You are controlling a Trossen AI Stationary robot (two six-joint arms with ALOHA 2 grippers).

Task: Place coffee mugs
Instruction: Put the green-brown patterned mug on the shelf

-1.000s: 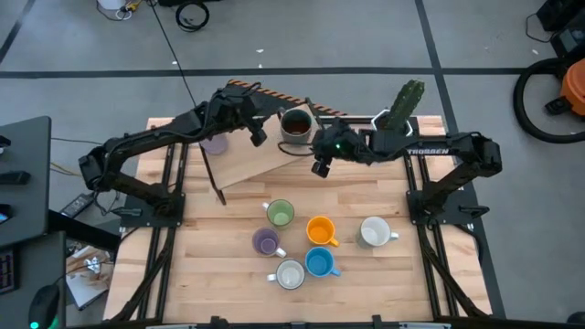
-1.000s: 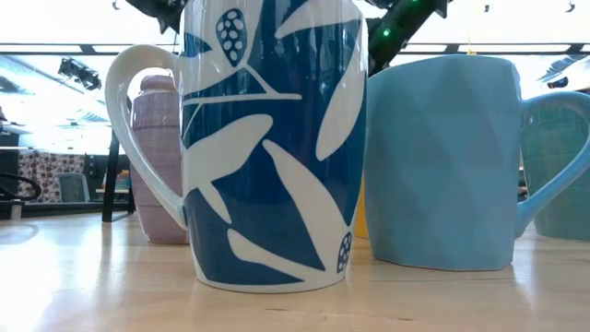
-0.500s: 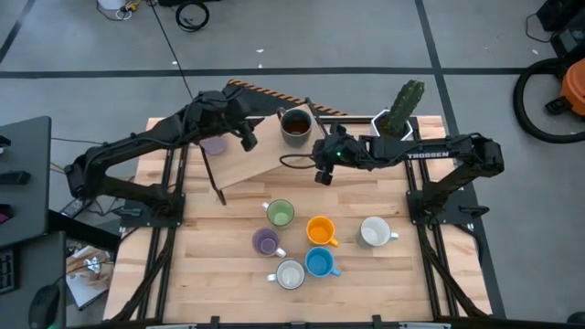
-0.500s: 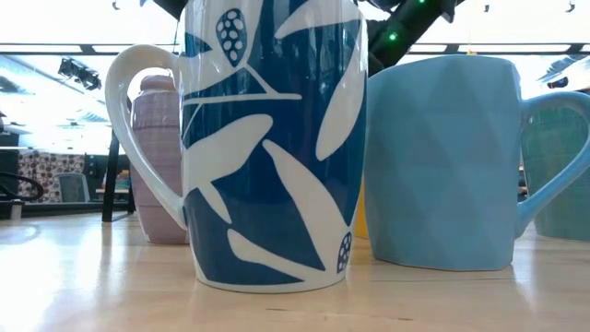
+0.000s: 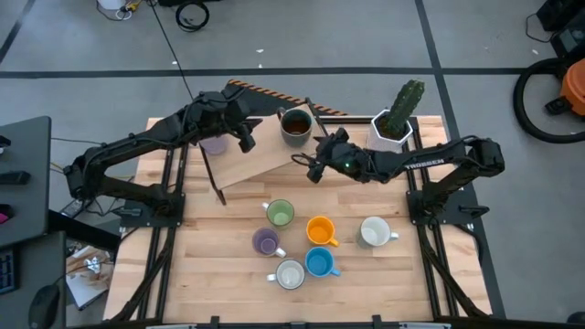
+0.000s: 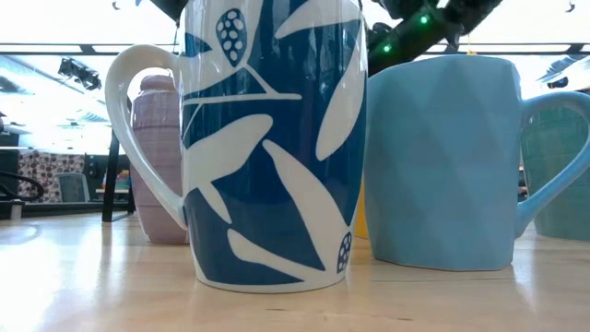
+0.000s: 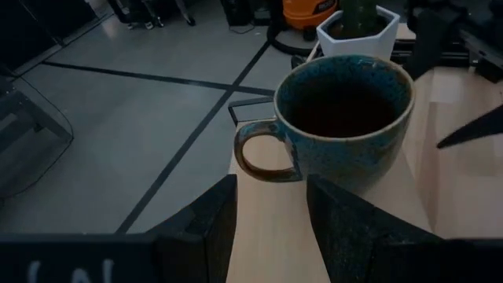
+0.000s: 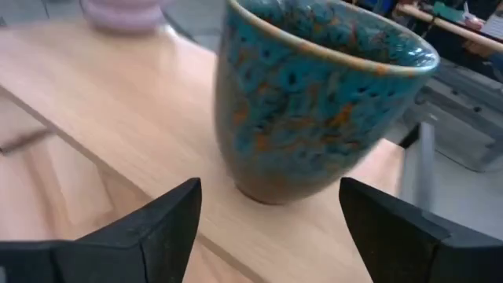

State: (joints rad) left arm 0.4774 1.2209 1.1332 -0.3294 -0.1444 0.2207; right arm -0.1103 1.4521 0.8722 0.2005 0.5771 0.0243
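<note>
A dark speckled coffee mug point(image 5: 295, 126) stands upright on its base at the far right corner of a raised wooden board point(image 5: 260, 157). My left gripper point(image 5: 247, 139) is open just left of it, facing its handle point(image 7: 263, 153) without touching. My right gripper point(image 5: 307, 167) is open on the mug's near side, with the mug point(image 8: 314, 102) beyond its fingertips. A purple mug point(image 5: 214, 144) stands on the board under my left arm. Several more mugs stand on the table nearer the front: green point(image 5: 280, 213), orange point(image 5: 320, 230), white point(image 5: 374, 232), purple point(image 5: 266, 242), blue point(image 5: 319, 263).
A white faceted pot with a cactus point(image 5: 393, 121) stands at the far right, close behind my right arm. A blue-and-white leaf-patterned mug point(image 6: 267, 138) stands nearest the front edge. Bare tabletop lies at the near left point(image 5: 210, 265) and near right point(image 5: 393, 283).
My right gripper has sunk and turned its fingers toward the dark mug, and its fingers have spread wider. My left gripper has drawn back a little from the mug toward the table's left. The dark mug has stayed in place on the board.
</note>
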